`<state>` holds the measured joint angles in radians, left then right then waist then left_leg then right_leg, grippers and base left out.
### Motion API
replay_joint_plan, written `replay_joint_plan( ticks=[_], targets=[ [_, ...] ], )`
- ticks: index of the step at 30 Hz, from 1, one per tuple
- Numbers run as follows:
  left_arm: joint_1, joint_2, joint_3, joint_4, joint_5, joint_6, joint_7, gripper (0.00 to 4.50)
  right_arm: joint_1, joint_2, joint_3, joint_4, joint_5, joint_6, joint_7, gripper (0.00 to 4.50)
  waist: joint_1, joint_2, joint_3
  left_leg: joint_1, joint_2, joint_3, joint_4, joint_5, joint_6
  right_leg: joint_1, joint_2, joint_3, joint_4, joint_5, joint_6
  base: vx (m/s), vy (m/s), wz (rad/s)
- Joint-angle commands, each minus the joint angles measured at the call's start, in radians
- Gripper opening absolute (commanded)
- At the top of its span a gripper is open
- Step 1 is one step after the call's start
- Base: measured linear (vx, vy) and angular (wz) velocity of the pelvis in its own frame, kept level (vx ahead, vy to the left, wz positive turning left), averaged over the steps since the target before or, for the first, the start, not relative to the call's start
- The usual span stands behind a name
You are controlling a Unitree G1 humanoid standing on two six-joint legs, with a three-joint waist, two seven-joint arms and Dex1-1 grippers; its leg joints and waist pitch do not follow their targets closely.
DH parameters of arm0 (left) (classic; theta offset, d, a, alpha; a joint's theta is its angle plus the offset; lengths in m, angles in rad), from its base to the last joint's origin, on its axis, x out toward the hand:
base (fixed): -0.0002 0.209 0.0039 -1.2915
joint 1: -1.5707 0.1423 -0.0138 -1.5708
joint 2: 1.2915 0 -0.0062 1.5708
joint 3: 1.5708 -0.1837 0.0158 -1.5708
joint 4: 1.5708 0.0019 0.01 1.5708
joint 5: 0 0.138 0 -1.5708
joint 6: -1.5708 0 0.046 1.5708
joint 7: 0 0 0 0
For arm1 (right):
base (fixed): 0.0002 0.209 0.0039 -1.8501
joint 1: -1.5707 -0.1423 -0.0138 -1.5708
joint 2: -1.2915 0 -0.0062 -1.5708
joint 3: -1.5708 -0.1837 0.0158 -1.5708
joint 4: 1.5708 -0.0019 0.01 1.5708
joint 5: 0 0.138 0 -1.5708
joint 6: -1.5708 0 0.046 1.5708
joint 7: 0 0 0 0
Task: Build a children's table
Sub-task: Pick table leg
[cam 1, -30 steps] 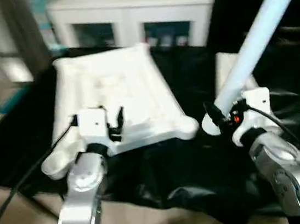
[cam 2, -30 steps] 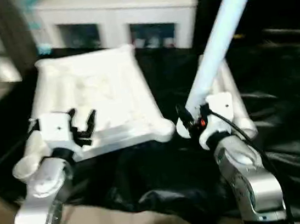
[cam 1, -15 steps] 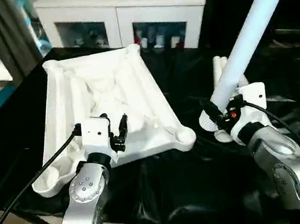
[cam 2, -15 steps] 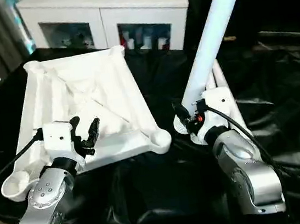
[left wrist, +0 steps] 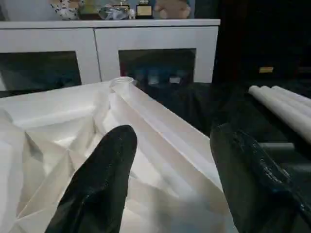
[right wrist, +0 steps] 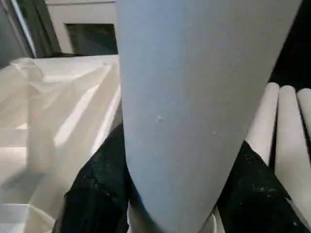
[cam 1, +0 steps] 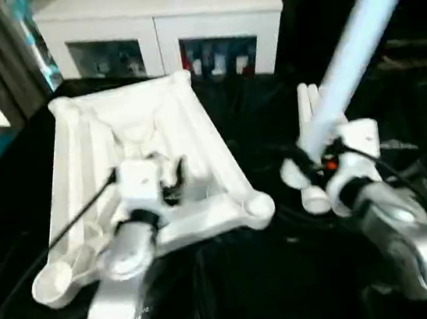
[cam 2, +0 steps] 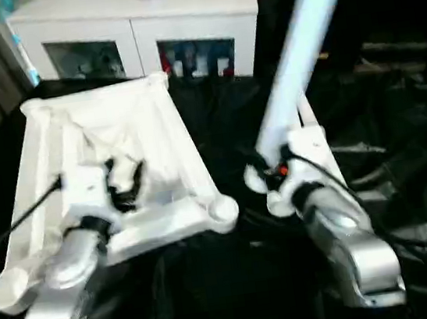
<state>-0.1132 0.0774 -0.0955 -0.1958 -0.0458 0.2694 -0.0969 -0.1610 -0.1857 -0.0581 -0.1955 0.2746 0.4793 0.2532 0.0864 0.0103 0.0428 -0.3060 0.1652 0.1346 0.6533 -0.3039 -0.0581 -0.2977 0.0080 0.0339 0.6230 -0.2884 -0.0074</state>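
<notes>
Black-draped work table (cam 1: 237, 282) in front of a white glass-door cabinet (cam 1: 157, 33) with small items on top; grey curtain at the robot's left.

Table top (cam 1: 130, 151) lies underside up on the left half of the cloth, ribs and rim showing, its near edge close to the work table's near edge. Corner sockets (cam 1: 257, 205) all look vacant to me.

My left gripper (left wrist: 170, 160) hovers over the near part of the table top, fingers spread wide with nothing between them. Can't tell if it touches the plastic.

My right gripper (cam 1: 314, 163) is clamped on one leg (cam 1: 355, 38) near its thick end; the leg slants up and away toward the far right. Held end sits just right of the near-right corner socket, apart from it.

Spare legs (left wrist: 282, 104) lie side by side on the cloth behind the right gripper, toward the right side. Three tube ends visible in the right wrist view.

Progress, my read: early. No leg seated yet. First leg in hand, needs lining up over a socket and pushing in; the others follow, then flipping the table upright.

No readable brand, label or writing anywhere.
</notes>
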Motion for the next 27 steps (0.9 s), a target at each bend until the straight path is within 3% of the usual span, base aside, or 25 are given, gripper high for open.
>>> replay_joint_plan(
  ticks=[1, 2, 3, 4, 5, 6, 7, 8, 9, 10, 11, 12, 13, 15, 16, 18, 19, 20, 21, 23, 24, 25, 26, 27],
  targets=[
    [0.006, 0.007, 0.009, -0.005, 0.0, 0.014, -0.002, 2.82, -0.018, 0.002, 0.009, -0.006, -0.003, -0.002, 0.0, 1.89, -0.012, 0.015, -0.064, -0.003, 0.031, -0.024, -0.097, 0.15, 0.083, 0.042, -0.047, 0.002, -0.018, 0.275, -0.22, 0.066, -0.012, -0.02],
    [0.007, 0.007, 0.01, -0.005, 0.0, 0.015, -0.001, 2.82, -0.02, 0.002, 0.01, -0.003, -0.003, -0.002, 0.0, 1.89, -0.021, 0.016, -0.066, 0.029, 0.047, -0.037, -0.101, 0.159, 0.121, 0.019, -0.052, -0.01, -0.007, 0.25, -0.213, 0.058, -0.014, 0.03],
    [0.008, 0.007, 0.012, -0.006, -0.001, 0.017, 0.0, 2.82, -0.022, 0.002, 0.013, 0.0, -0.003, -0.002, 0.001, 1.89, -0.036, 0.011, -0.07, 0.069, 0.07, -0.057, -0.097, 0.214, 0.223, -0.019, -0.072, -0.025, 0.006, 0.215, -0.218, 0.075, -0.008, 0.06],
    [0.009, 0.007, 0.013, -0.006, -0.001, 0.018, 0.0, 2.82, -0.023, 0.002, 0.014, 0.0, -0.003, -0.003, 0.001, 1.89, -0.038, -0.007, -0.067, 0.043, 0.05, -0.039, -0.071, 0.278, 0.298, -0.01, -0.103, -0.013, -0.009, 0.26, -0.242, 0.0, 0.0, 0.0],
    [0.008, 0.006, 0.014, -0.006, 0.0, 0.018, 0.001, 2.82, -0.024, 0.002, 0.015, 0.002, -0.003, -0.003, 0.001, 1.89, -0.015, -0.03, -0.068, -0.04, -0.021, -0.008, -0.038, 0.29, 0.294, 0.064, -0.102, 0.037, -0.022, 0.398, -0.259, 0.0, 0.0, 0.0],
    [0.008, 0.003, 0.016, -0.007, -0.001, 0.018, 0.001, 2.82, -0.026, 0.001, 0.017, 0.003, -0.004, -0.002, 0.002, 1.89, -0.009, -0.031, -0.064, -0.072, -0.025, -0.01, -0.038, 0.249, 0.271, 0.084, -0.113, 0.049, -0.033, 0.4, -0.257, 0.0, 0.0, 0.0],
    [0.008, 0.003, 0.016, -0.007, -0.002, 0.018, 0.002, 2.82, -0.026, 0.0, 0.017, 0.003, -0.004, -0.002, 0.003, 1.89, 0.002, -0.021, -0.071, -0.06, -0.008, -0.014, -0.047, 0.193, 0.213, 0.078, -0.11, 0.046, -0.032, 0.395, -0.258, 0.0, 0.0, 0.0],
    [0.007, 0.001, 0.016, -0.007, -0.001, 0.019, 0.002, 2.82, -0.027, 0.0, 0.016, 0.004, -0.004, -0.001, 0.004, 1.89, -0.004, -0.011, -0.067, -0.06, 0.001, -0.021, -0.06, 0.201, 0.177, 0.077, -0.09, 0.028, -0.022, 0.399, -0.255, 0.0, 0.0, 0.0],
    [0.009, 0.001, 0.015, -0.008, 0.0, 0.019, 0.002, 2.82, -0.028, 0.001, 0.018, 0.005, -0.006, -0.003, 0.006, 1.89, -0.01, -0.005, -0.067, -0.034, 0.014, -0.029, -0.069, 0.217, 0.168, 0.054, -0.079, 0.008, -0.014, 0.381, -0.247, 0.0, 0.0, 0.0],
    [0.009, 0.001, 0.015, -0.008, 0.0, 0.019, 0.002, 2.82, -0.028, 0.001, 0.018, 0.006, -0.007, -0.003, 0.007, 1.89, -0.016, -0.004, -0.065, -0.023, 0.021, -0.035, -0.076, 0.208, 0.174, 0.048, -0.077, -0.001, -0.012, 0.343, -0.246, 0.0, 0.0, 0.0],
    [0.009, 0.001, 0.015, -0.009, -0.001, 0.019, 0.002, 2.82, -0.028, 0.001, 0.02, 0.006, -0.008, -0.004, 0.007, 1.89, -0.023, -0.001, -0.06, -0.003, 0.028, -0.04, -0.089, 0.142, 0.196, 0.042, -0.081, -0.013, -0.025, 0.22, -0.256, 0.0, 0.0, 0.0],
    [0.008, 0.001, 0.014, -0.008, -0.001, 0.02, 0.002, 2.82, -0.03, 0.001, 0.02, 0.009, -0.009, -0.005, 0.007, 1.89, -0.027, 0.0, -0.055, 0.011, 0.029, -0.039, -0.094, 0.102, 0.225, 0.035, -0.088, -0.015, -0.035, 0.142, -0.278, 0.0, 0.0, 0.0],
    [0.007, 0.001, 0.013, -0.008, -0.002, 0.02, 0.001, 2.82, -0.031, 0.0, 0.02, 0.01, -0.009, -0.005, 0.007, 1.89, -0.026, 0.0, -0.054, 0.011, 0.028, -0.037, -0.094, 0.093, 0.235, 0.037, -0.093, -0.014, -0.04, 0.117, -0.287, 0.0, 0.0, 0.0],
    [0.006, 0.0, 0.014, -0.007, -0.001, 0.021, -0.001, 2.82, -0.032, 0.0, 0.019, 0.011, -0.009, -0.005, 0.007, 1.89, -0.025, -0.002, -0.052, -0.002, 0.022, -0.029, -0.088, 0.12, 0.242, 0.046, -0.106, -0.007, -0.05, 0.105, -0.305, 0.0, 0.0, 0.0],
    [0.006, -0.001, 0.014, -0.007, 0.0, 0.021, -0.002, 2.82, -0.032, 0.0, 0.02, 0.011, -0.009, -0.006, 0.007, 1.89, -0.024, -0.007, -0.06, -0.026, 0.015, -0.029, -0.074, 0.216, 0.24, 0.057, -0.112, 0.003, -0.041, 0.188, -0.29, 0.0, 0.0, 0.0],
    [0.005, -0.001, 0.014, -0.006, 0.0, 0.022, -0.005, 2.82, -0.031, 0.0, 0.019, 0.011, -0.01, -0.006, 0.006, 1.89, -0.022, -0.001, -0.066, -0.031, 0.015, -0.034, -0.067, 0.295, 0.228, 0.051, -0.11, 0.001, -0.025, 0.29, -0.262, 0.0, 0.0, 0.0],
    [0.005, -0.001, 0.014, -0.006, 0.0, 0.022, -0.006, 2.82, -0.031, 0.0, 0.019, 0.011, -0.01, -0.006, 0.006, 1.89, -0.024, -0.003, -0.07, -0.027, 0.025, -0.041, -0.062, 0.365, 0.213, 0.038, -0.111, -0.001, -0.011, 0.373, -0.241, 0.0, 0.0, 0.0],
    [0.004, -0.001, 0.014, -0.006, -0.001, 0.023, -0.007, 2.82, -0.032, 0.0, 0.019, 0.011, -0.011, -0.005, 0.005, 1.89, -0.026, 0.0, -0.072, -0.023, 0.03, -0.045, -0.062, 0.37, 0.197, 0.035, -0.111, -0.006, -0.006, 0.386, -0.23, 0.0, 0.0, 0.0],
    [0.004, 0.0, 0.015, -0.007, -0.005, 0.023, -0.011, 2.82, -0.031, 0.002, 0.02, 0.01, -0.012, -0.006, 0.004, 1.89, -0.028, -0.003, -0.074, -0.018, 0.024, -0.04, -0.066, 0.295, 0.191, 0.044, -0.107, -0.007, -0.012, 0.353, -0.236, 0.0, 0.0, 0.0],
    [0.004, 0.001, 0.015, -0.008, -0.008, 0.023, -0.014, 2.82, -0.032, 0.003, 0.02, 0.01, -0.012, -0.006, 0.003, 1.89, -0.028, 0.0, -0.064, -0.024, 0.013, -0.032, -0.076, 0.182, 0.195, 0.054, -0.101, -0.006, -0.033, 0.256, -0.263, 0.0, 0.0, 0.0],
    [0.004, 0.001, 0.015, -0.01, -0.012, 0.024, -0.018, 2.82, -0.031, 0.004, 0.02, 0.01, -0.012, -0.007, 0.003, 1.89, -0.026, 0.001, -0.061, -0.024, 0.016, -0.03, -0.081, 0.139, 0.195, 0.059, -0.104, -0.008, -0.044, 0.19, -0.276, 0.0, 0.0, 0.0],
    [0.004, 0.001, 0.014, -0.01, -0.013, 0.024, -0.019, 2.82, -0.031, 0.004, 0.02, 0.01, -0.011, -0.007, 0.003, 1.89, -0.026, 0.005, -0.057, -0.018, 0.019, -0.029, -0.087, 0.098, 0.19, 0.06, -0.104, -0.011, -0.051, 0.135, -0.284, 0.0, 0.0, 0.0],
    [0.006, 0.001, 0.014, -0.012, -0.013, 0.025, -0.02, 2.82, -0.029, 0.006, 0.021, 0.008, -0.012, -0.007, 0.002, 1.89, -0.029, 0.005, -0.049, -0.004, 0.022, -0.025, -0.099, 0.025, 0.179, 0.063, -0.102, -0.017, -0.069, 0.024, -0.3, 0.0, 0.0, 0.0],
    [0.007, 0.001, 0.014, -0.013, -0.012, 0.025, -0.02, 2.82, -0.027, 0.007, 0.022, 0.007, -0.012, -0.008, 0.002, 1.89, -0.027, 0.005, -0.049, -0.001, 0.019, -0.021, -0.102, 0.019, 0.176, 0.072, -0.104, -0.015, -0.078, -0.012, -0.304, 0.0, 0.0, 0.0]
  ],
)
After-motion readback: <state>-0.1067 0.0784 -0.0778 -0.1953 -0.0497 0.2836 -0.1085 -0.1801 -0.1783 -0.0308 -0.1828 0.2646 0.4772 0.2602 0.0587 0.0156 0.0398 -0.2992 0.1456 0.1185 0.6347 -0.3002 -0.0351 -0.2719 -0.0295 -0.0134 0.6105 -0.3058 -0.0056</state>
